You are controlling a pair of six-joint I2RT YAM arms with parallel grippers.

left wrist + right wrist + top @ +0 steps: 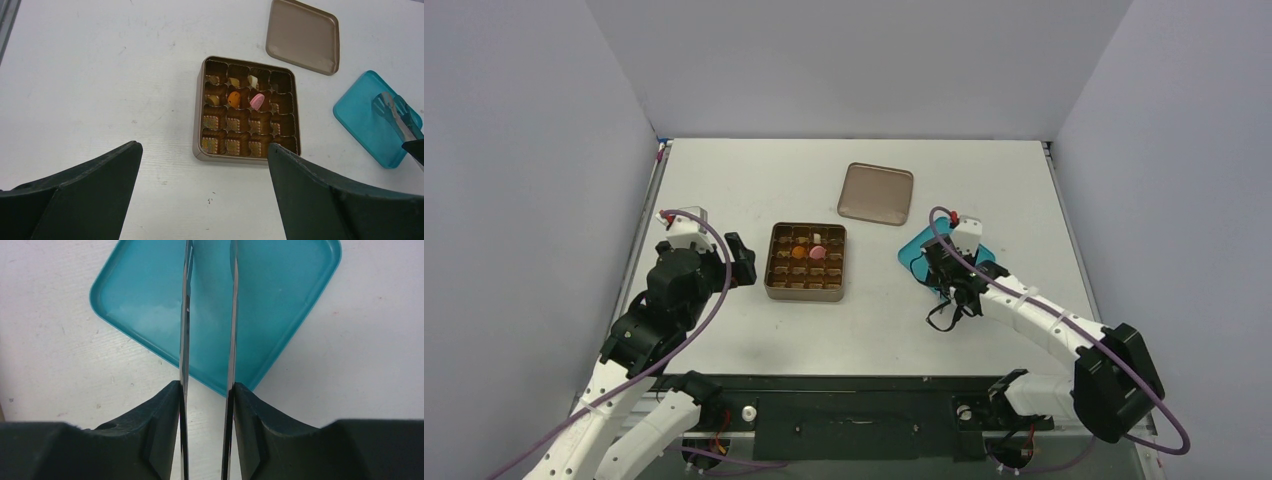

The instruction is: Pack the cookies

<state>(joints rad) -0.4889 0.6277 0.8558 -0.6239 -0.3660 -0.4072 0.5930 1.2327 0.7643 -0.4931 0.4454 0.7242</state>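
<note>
A white counter [754, 180] is seen from above, closed in by pale walls. Two arms are mounted at its near edge.

The left tool [744, 262] is held just left of a tin, with its jaws spread wide and nothing between them.

The right tool [206, 390] is positioned over the right half of the counter. It is pressed onto a pair of metal tongs [232, 315], with one finger against each blade. The blades are kept a little apart and reach out over a teal plate [280, 300]. Whether the tips touch the plate cannot be told.

A square brown tin [197, 125] is placed near the middle of the counter, open and divided into a grid of small cells. Its flat brown lid [876, 193] is laid apart on the counter, farther back and to the right. The teal plate is set to the right of the tin, in front of the lid, turned cornerwise.

The cookies are found inside the tin, all in the two rows farther from the arms:
- An orange round [233, 98] and a pink round [257, 101] are seated in neighbouring cells of the second row.
- A cream-white piece [253, 80] is seated in the cell behind the pink one.
- Small brown bits [234, 81] are lodged in cells to the left of these.
</note>
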